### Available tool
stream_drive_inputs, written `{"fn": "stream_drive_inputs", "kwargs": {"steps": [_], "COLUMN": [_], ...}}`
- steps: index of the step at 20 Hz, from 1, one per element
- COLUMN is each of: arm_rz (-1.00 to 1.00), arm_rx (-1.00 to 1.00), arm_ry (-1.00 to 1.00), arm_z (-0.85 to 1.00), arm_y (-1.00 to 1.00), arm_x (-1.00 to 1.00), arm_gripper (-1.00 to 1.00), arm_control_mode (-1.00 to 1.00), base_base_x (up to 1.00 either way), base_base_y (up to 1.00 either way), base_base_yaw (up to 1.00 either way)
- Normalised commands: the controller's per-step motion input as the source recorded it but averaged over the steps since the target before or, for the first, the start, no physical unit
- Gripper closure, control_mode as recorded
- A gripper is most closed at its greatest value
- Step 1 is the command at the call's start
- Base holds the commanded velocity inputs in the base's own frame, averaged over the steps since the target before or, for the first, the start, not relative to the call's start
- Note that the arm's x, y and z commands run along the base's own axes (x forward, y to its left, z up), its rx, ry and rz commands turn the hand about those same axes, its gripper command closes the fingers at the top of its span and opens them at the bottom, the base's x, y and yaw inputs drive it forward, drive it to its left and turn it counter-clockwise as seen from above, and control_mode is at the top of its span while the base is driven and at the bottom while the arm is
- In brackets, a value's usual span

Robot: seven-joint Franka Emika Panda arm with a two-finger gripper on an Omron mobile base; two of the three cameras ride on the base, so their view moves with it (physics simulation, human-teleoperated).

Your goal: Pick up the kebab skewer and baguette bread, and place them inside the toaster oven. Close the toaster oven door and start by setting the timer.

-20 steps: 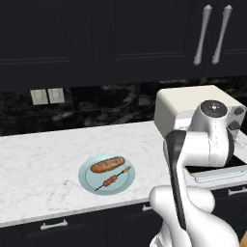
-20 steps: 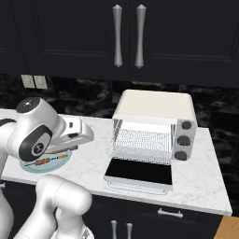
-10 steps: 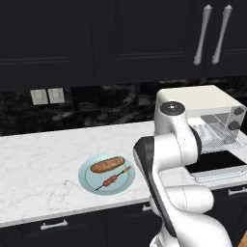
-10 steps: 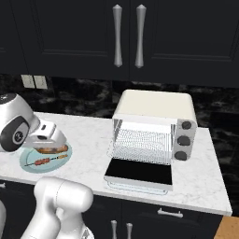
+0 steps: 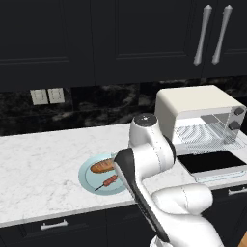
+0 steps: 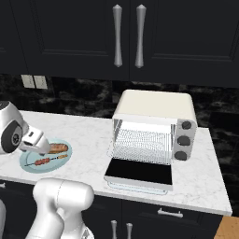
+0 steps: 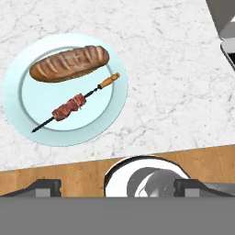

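On the desk [image 6: 93, 135] we see the toaster oven [image 6: 154, 126] sitting at about 3 o'clock from the plate, its wire rack bare, nothing loaded yet. The toaster oven door [image 6: 138, 172] lies folded down flat in front, so closing and the timer knobs are both still to do. Plate [image 7: 27, 117] sits at upper left in the hand view, well apart from the oven. The baguette bread [image 7: 69, 63] lies at 12 o'clock on the plate; the kebab skewer [image 7: 75, 104] lies just below it, toward 6 o'clock, slanted, not touching the loaf. Both untouched, so we judge the task barely begun: two picks, two placements, door, timer all remain. The pincer [image 7: 117, 187] hangs above the desk's front edge with its tips spread wide and nothing between them, the plate toward 11 o'clock from it.
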Motion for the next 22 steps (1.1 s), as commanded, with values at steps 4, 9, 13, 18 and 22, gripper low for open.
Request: {"fn": "stream_drive_inputs", "kwargs": {"steps": [4,9,13,18,22], "arm_rz": [0.00,0.00,0.00,-0.03,-0.11], "arm_rx": [0.02,0.01,0.00,0.00,0.01], "arm_ry": [0.16,0.17,0.08,0.02,0.00], "arm_z": [-0.21,-0.54,-0.50,-0.40,-0.20], "arm_y": [0.46,0.30,0.27,0.18,0.03], "arm_x": [0.63,0.46,0.21,0.12,0.00], "arm_gripper": [-1.00,-1.00,-1.00,-1.00,-1.00], "arm_control_mode": [-1.00,-1.00,-1.00,-1.00,-1.00], "base_base_x": [0.00,0.00,0.00,0.00,0.00], "base_base_y": [0.00,0.00,0.00,0.00,0.00], "base_base_yaw": [0.00,0.00,0.00,0.00,0.00]}}
